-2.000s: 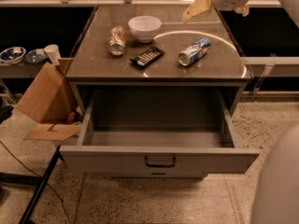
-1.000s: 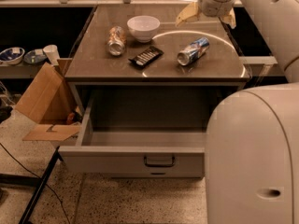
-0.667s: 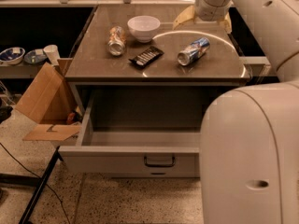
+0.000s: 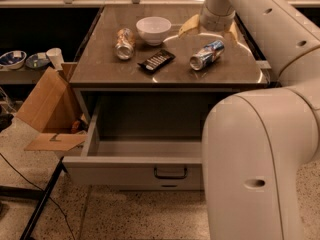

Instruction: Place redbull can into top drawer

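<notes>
The redbull can (image 4: 206, 54) lies on its side on the cabinet top (image 4: 105, 64), right of centre. My gripper (image 4: 210, 31) hangs just behind and above it, wrist pointing down, with its tan fingers (image 4: 188, 25) spread apart and nothing between them. The top drawer (image 4: 125, 170) is pulled open below the cabinet top, with its dark handle (image 4: 170, 173) on the front panel. The inside that shows holds nothing. My arm (image 4: 260, 149) hides the drawer's right part.
An orange-tan can (image 4: 124, 43), a white bowl (image 4: 153, 29) and a black flat object (image 4: 156, 60) lie on the cabinet top to the left of the redbull can. An open cardboard box (image 4: 45, 104) stands on the floor to the left. Dishes (image 4: 12, 59) sit on a low shelf.
My arm has swung into view and now covers the right side. The gripper has come down and to the left, from the back right corner to above the redbull can. The objects have not moved.
</notes>
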You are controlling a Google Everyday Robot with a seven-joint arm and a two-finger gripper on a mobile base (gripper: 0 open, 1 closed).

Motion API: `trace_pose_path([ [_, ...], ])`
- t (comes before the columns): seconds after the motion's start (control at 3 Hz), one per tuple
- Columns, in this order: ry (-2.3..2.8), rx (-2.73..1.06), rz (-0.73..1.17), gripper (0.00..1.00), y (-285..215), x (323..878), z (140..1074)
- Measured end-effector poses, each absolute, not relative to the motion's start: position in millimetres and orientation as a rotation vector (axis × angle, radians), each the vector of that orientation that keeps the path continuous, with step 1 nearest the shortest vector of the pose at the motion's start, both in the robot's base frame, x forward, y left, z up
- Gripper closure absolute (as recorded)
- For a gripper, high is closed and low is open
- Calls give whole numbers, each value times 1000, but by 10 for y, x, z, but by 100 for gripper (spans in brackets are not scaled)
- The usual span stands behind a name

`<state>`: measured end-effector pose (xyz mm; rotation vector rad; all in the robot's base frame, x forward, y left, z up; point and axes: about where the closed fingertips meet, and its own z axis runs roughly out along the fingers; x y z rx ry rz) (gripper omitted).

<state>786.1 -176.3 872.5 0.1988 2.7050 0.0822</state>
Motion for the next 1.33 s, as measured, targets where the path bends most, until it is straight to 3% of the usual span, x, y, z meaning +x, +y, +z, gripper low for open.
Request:
trace_pose_path([
  [0.33,2735,253,100,0,-1707,7861,8559],
  [0.67,2766,287,117,18,-1673,7847,8403],
  [1.33,2791,325,112,65,-1732,7814,8318],
])
